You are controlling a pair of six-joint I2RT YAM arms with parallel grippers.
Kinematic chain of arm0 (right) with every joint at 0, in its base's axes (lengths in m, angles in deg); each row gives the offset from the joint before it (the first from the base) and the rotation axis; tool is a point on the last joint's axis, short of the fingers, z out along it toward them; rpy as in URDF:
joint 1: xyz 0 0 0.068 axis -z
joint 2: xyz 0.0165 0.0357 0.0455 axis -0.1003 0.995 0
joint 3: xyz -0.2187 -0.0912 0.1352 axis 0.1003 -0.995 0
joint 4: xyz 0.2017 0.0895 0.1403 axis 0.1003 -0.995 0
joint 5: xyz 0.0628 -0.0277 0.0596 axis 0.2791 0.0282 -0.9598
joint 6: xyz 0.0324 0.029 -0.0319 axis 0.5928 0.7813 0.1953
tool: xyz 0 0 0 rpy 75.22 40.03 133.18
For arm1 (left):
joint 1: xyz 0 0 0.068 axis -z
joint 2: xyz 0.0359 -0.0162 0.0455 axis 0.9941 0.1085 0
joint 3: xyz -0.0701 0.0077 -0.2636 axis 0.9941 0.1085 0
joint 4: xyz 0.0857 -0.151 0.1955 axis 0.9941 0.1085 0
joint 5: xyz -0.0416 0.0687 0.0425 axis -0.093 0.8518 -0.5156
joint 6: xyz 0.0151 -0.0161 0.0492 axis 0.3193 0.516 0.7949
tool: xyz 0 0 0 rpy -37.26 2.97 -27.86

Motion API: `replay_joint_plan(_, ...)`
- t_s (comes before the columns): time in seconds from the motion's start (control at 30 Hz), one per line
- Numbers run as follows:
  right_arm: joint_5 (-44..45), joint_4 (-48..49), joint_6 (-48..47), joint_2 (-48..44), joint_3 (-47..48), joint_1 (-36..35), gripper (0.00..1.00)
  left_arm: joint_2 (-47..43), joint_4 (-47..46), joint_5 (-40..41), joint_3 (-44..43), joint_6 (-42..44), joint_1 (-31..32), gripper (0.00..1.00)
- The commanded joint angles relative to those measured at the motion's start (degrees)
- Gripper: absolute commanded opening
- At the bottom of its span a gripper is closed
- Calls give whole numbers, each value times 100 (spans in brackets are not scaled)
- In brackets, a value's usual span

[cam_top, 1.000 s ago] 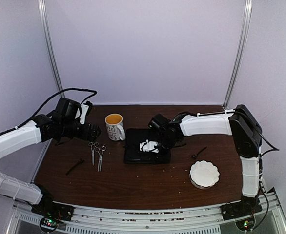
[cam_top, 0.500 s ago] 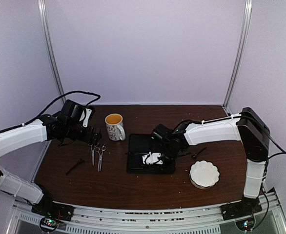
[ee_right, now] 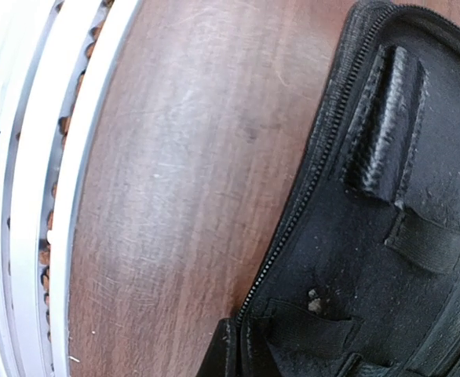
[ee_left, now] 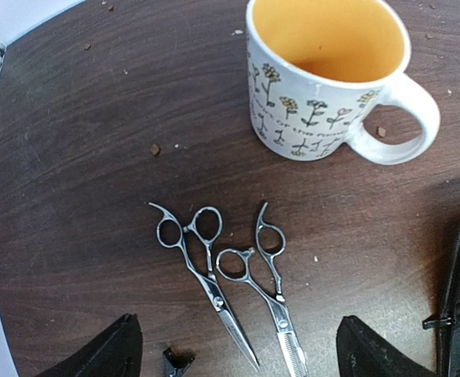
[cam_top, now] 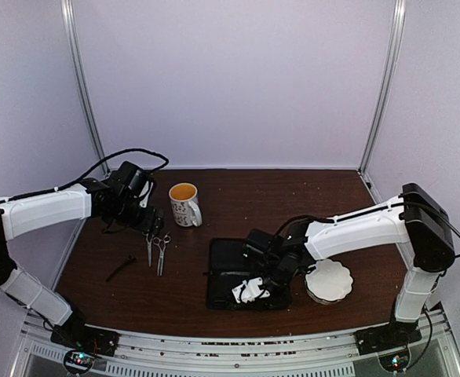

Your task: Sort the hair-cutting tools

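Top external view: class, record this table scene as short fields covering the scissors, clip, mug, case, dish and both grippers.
Scissors: two pairs, side by side, lying flat
Black clip: lying left of scissors
Mug: upright, beyond scissors
Black zip case: open, near front edge
White dish: right of case
Left gripper: jaws open, above scissors
Right gripper: jaws shut on case

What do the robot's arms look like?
Both are white tubes with black joints. A black cable loops over the left arm and another runs along the right arm. The left gripper is black; the right gripper has a white piece.
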Motion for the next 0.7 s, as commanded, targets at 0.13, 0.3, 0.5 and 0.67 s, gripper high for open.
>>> replay_joint_plan(0.13, 107, -539, -681, -83, -121, -293, 0, 598, 565, 78, -421, -426, 42, 82)
replay_joint_plan(0.3, 263, -666, -687, -282, 47, -187, 9, 684, 589, 40, -449, -526, 38, 81)
replay_joint_plan(0.5, -111, -900, -532, -779, 452, 123, 29, 704, 1075, 203, -544, -686, 39, 80)
replay_joint_plan(0.67, -1183, -1464, -569, -1172, 670, 582, 41, 602, 1704, 219, -448, -1082, 38, 86)
